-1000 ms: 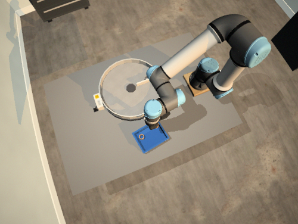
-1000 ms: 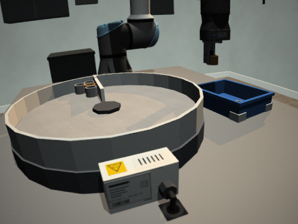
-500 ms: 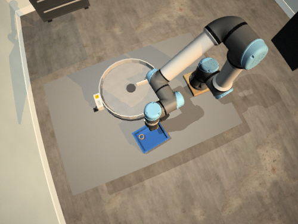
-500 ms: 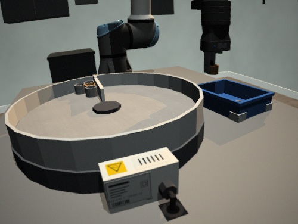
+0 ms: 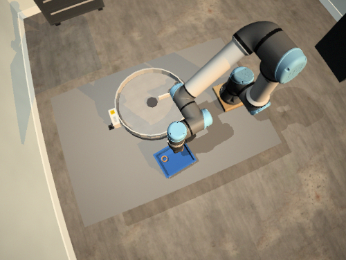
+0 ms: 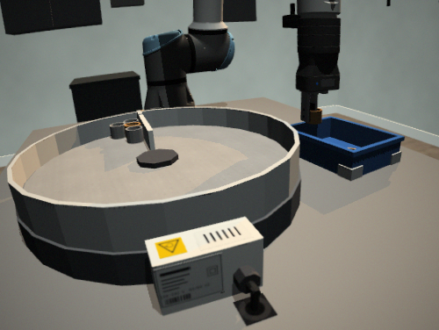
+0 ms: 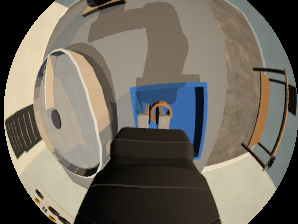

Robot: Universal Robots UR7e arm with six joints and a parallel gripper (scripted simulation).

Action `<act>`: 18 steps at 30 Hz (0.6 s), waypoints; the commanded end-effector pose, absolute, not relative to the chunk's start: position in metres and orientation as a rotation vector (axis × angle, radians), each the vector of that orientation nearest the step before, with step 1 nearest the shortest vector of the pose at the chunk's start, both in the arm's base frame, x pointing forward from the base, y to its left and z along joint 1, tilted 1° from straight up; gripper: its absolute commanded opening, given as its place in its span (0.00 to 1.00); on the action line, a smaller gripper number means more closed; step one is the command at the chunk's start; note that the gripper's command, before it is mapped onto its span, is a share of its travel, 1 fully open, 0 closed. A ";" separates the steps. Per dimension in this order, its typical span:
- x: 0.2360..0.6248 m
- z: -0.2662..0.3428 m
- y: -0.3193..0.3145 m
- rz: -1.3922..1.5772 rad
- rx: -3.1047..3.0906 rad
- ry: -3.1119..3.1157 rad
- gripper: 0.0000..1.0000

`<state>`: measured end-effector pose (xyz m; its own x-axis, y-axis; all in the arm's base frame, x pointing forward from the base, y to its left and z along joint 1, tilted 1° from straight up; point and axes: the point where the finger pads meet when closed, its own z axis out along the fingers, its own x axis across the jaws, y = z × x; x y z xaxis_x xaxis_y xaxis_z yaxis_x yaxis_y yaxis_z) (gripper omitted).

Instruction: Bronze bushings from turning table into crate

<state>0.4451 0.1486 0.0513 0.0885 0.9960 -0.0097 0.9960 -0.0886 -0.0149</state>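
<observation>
Bushing [image 6: 315, 116] [image 7: 168, 104] in fingers [image 6: 310, 115]; ext. view shows steel ones [image 6: 133, 134].

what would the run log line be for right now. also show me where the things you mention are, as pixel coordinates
gripper [image 6: 313, 118] [image 7: 153, 110]: shut on bronze bushing [image 6: 316, 116] [image 7: 161, 104] | over: blue crate [image 5: 168, 174] [image 6: 327, 160] [image 7: 204, 145] | in crate: one bronze bushing [image 5: 164, 158] [image 6: 352, 148] | turntable [image 5: 133, 133] [image 6: 154, 228] [image 7: 95, 112]: one bronze, steel ones beside it
</observation>
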 end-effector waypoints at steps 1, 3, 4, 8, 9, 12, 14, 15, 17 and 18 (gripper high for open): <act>0.446 0.051 0.149 0.023 -2.316 -2.119 0.00; 0.446 0.051 0.149 0.023 -2.316 -2.119 0.00; 0.446 0.050 0.149 0.024 -2.315 -2.119 0.00; 0.446 0.043 0.149 0.024 -2.316 -2.119 0.00; 0.446 0.043 0.149 0.024 -2.316 -2.119 0.00; 0.446 0.043 0.149 0.024 -2.316 -2.119 0.00; 0.446 0.043 0.149 0.024 -2.316 -2.119 0.00; 0.446 0.043 0.149 0.024 -2.316 -2.119 0.00; 0.446 0.043 0.149 0.024 -2.316 -2.119 0.00; 0.446 0.043 0.149 0.024 -2.316 -2.119 0.00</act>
